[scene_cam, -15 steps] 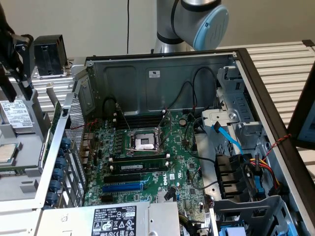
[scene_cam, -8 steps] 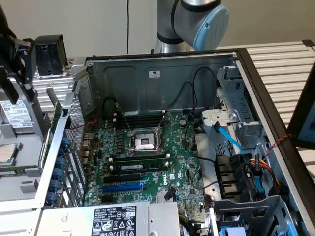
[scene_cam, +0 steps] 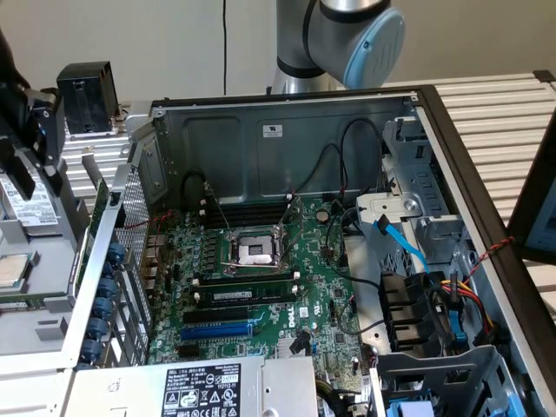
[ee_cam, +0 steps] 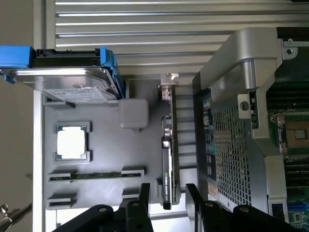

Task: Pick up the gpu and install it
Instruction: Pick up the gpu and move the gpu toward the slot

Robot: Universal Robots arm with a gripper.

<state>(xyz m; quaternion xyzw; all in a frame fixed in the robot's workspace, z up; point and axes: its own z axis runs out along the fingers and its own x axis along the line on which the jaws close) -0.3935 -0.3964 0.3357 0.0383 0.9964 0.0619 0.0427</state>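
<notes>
Because the gpu [ee_cam: 167, 159] stands on its long edge in a slot of the grey tray [ee_cam: 104, 145], just outside the computer case [ee_cam: 241, 72] at the exterior view's left, its thin upper edge is what offers itself. The gripper [ee_cam: 168, 195] hangs over one end of it with its jaws wide apart, one finger on each side of the card, holding nothing.

The card is probably light and stiff but fragile. A hold across its two flat faces near the middle, away from the silver bracket [ee_cam: 167, 89], seems safest. Those smooth faces could slip, and a hold near one end could let the card tilt.

Near it in the tray lie a processor chip [ee_cam: 72, 145], a memory stick [ee_cam: 96, 175] and a hard drive [ee_cam: 67, 82] in a blue frame. The case's perforated wall [ee_cam: 227, 145] stands just beside the card, leaving little room on that side. Inside the case, cables cross the motherboard [scene_cam: 252, 287].
</notes>
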